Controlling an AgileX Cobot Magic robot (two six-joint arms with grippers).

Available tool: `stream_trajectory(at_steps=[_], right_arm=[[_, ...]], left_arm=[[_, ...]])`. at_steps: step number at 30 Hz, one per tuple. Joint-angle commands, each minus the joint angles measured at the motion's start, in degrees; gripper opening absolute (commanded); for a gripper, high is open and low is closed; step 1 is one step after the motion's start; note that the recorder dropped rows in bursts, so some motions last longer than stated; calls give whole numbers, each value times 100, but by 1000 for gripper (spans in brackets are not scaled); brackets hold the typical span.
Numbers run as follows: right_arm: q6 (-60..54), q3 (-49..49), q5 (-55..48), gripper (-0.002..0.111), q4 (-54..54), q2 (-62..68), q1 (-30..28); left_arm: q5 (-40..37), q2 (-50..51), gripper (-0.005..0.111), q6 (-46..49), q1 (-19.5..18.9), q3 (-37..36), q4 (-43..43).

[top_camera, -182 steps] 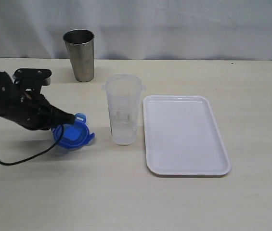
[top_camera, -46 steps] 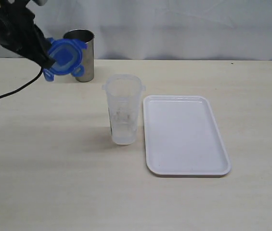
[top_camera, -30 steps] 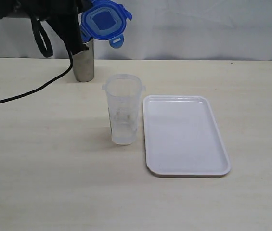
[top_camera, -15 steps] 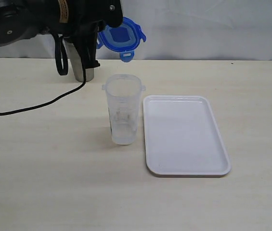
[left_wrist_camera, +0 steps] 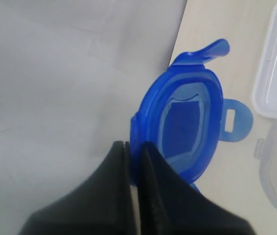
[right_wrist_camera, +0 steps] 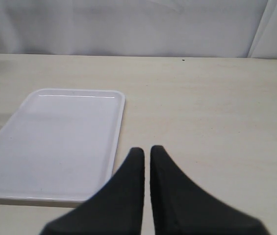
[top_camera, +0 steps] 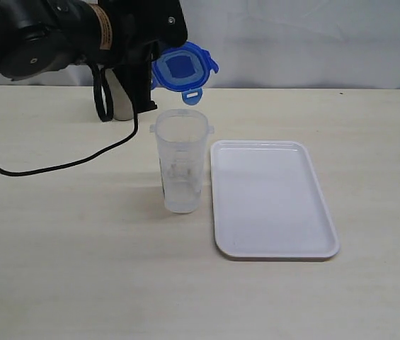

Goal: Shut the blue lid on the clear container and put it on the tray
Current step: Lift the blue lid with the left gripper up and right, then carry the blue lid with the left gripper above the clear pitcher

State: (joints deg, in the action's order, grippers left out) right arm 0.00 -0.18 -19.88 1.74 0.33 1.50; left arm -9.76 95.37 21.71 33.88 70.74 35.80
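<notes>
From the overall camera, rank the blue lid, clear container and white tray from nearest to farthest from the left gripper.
1. Blue lid: pinched in the left gripper itself.
2. Clear container: standing just below it.
3. Tray: farthest, off to the right.

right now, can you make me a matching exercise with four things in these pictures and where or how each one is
Things:
1 blue lid
2 clear container
3 tray
4 right claw

States:
a lying flat on the table beside the container
b shut on nothing
c pinched by the left claw, up in the air
d standing upright, uncovered

Pairs: 1-c, 2-d, 3-a, 4-b
</notes>
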Motion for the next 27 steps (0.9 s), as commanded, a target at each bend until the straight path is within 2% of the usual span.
stream_trajectory(at_steps=[1,4,10,14,18,22,27], right_arm=[[0,18,19,4,-9,-33,-2],[0,18,19,4,-9,-33,-2],[0,18,19,4,-9,-33,-2],[0,18,19,4,-9,-33,-2],[0,18,19,4,-9,-33,-2],[0,18,19,4,-9,-33,-2],[0,18,19,4,-9,-33,-2]], left_arm=[[-59,-11,0,-291,15,-29,-72],[45,-1,0,-573,15,-29,-60],[130,26,0,-519,15,-29,25],[93,26,0,-521,15,-29,1372],[33,26,0,-524,15,-29,1954],[-215,26,0,-536,15,-29,2066],[-1099,26,0,-687,290,-29,2207]])
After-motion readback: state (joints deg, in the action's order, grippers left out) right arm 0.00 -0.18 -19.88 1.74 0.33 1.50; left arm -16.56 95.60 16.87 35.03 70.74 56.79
